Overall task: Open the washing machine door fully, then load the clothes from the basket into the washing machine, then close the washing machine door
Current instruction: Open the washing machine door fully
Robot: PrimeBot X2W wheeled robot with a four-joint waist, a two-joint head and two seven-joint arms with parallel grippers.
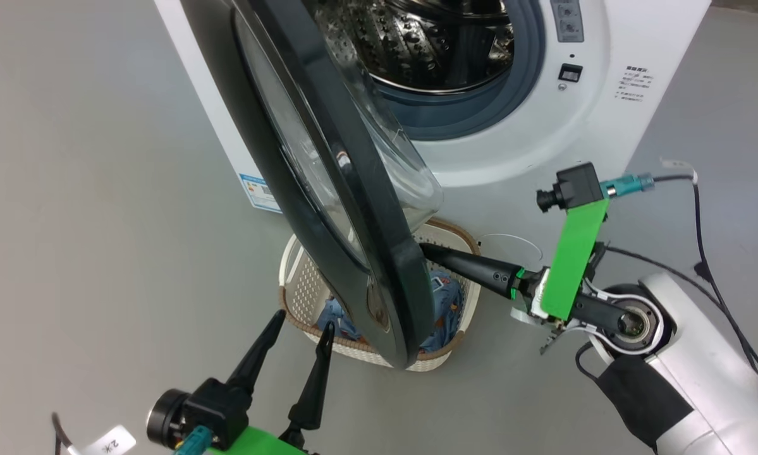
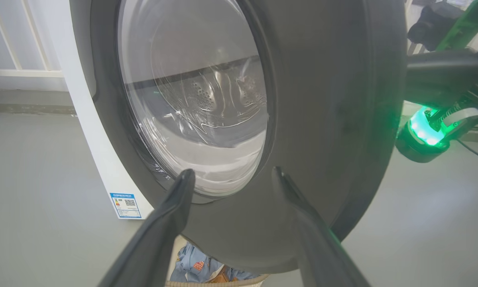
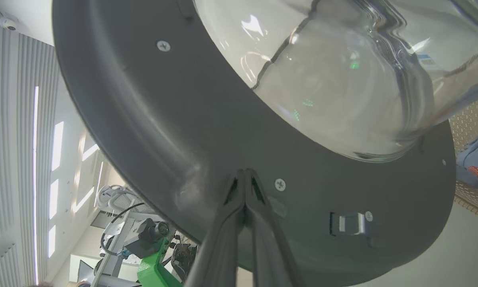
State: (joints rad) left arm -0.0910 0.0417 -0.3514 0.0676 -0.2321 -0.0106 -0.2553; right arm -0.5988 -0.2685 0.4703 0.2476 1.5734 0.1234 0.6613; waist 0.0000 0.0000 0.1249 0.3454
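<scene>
The white washing machine (image 1: 543, 139) stands with its steel drum (image 1: 429, 44) exposed. Its black washing machine door (image 1: 379, 253) is swung partway out, edge-on to the head view, with the glass bowl (image 1: 410, 170) facing the drum. My right gripper (image 1: 424, 248) is shut, its tip pressed on the door's inner face (image 3: 183, 139) below the bowl. My left gripper (image 1: 304, 323) is open and empty, just in front of the door's outer face (image 2: 322, 99). Beneath the door the cream basket (image 1: 303, 284) holds the light blue clothes (image 1: 445, 303).
A black cable (image 1: 701, 240) runs along my right arm. The machine's side carries a blue label (image 1: 258, 193), and a latch (image 3: 350, 223) sits near the door's edge. Open grey floor (image 1: 100, 221) lies to the left of the machine.
</scene>
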